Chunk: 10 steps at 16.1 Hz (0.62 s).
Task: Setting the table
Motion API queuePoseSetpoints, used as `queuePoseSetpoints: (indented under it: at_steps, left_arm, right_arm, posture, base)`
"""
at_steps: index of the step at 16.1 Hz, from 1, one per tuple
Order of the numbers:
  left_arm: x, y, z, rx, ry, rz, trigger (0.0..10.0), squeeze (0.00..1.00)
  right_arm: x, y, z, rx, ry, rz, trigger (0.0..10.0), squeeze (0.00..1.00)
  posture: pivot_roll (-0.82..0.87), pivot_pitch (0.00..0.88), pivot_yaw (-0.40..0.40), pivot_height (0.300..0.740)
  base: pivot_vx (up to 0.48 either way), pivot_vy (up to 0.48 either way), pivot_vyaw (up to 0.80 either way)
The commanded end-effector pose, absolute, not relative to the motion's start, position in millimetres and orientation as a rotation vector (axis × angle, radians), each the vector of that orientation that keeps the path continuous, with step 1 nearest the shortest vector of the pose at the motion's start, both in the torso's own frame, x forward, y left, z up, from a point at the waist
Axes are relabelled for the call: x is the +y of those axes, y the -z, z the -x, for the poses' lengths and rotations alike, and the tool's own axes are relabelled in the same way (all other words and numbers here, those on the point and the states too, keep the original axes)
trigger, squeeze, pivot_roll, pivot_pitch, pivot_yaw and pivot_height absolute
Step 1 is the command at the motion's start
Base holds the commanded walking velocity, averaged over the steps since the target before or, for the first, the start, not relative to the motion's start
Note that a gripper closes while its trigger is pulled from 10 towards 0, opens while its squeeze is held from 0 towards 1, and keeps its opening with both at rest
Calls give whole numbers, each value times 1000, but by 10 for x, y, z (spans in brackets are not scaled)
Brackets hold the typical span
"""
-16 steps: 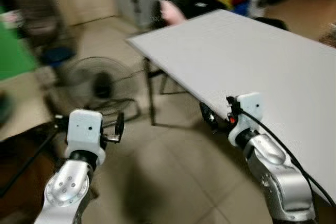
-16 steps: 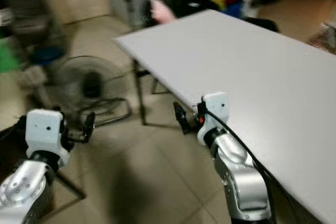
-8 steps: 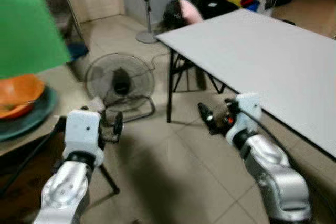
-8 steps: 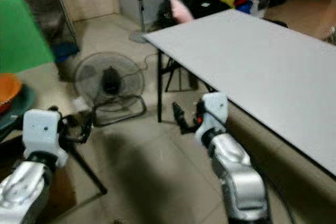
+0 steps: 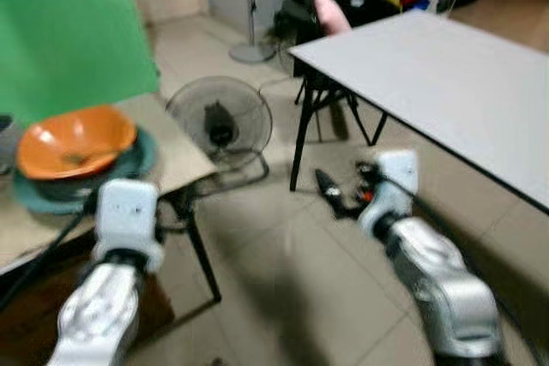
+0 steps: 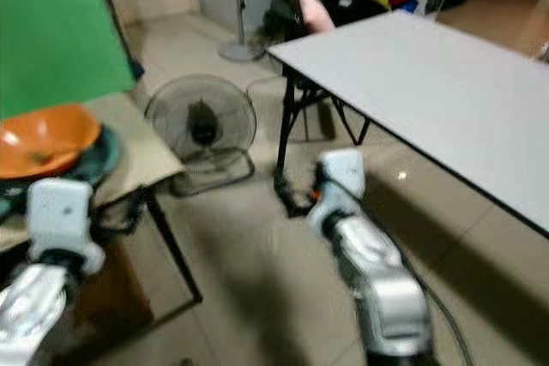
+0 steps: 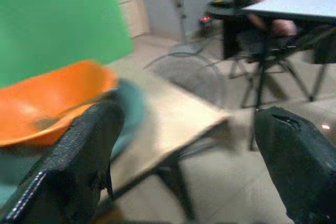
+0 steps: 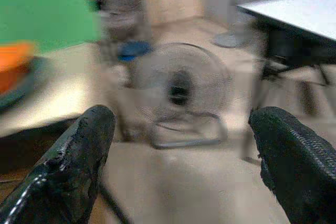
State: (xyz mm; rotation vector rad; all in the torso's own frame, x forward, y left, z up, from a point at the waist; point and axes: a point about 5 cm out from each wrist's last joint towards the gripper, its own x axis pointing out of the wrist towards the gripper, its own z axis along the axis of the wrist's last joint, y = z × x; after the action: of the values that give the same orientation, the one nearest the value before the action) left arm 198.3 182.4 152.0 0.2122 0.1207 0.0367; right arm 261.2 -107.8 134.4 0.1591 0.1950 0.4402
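The view has swung left off the grey table (image 5: 446, 66), so a side table (image 5: 176, 156) now shows, bearing an orange bowl (image 5: 75, 139) stacked on teal plates (image 5: 137, 156); likely the dishes to fetch. The left gripper (image 7: 184, 145) and right gripper (image 8: 178, 145) are both spread wide and empty, near the floor fan (image 5: 219, 117)
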Motion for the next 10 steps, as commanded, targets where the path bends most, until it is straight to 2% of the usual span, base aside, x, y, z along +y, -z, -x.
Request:
queuePoseSetpoints:
  at_steps: [1,3,10]
  left_arm:
    - [1789,-1594,-1986,80,-39,-199,10000,0]
    - [1782,-1636,-1995,51,-37,-200,10000,0]
    - [1820,-1629,-1955,63,-53,-210,10000,0]
  right_arm:
    - [-1063,-1398,-2629,188,-495,-146,10000,0]
    - [-999,-1395,-2618,201,-560,-149,10000,0]
    - [-931,-1407,-2688,208,-632,-131,10000,0]
  posture:
    - [22,0,17,740]
    - [22,0,17,740]
    - [48,0,-4,740]
  base:
    - [0,0,0]
    - [0,0,225]
    - [298,0,800]
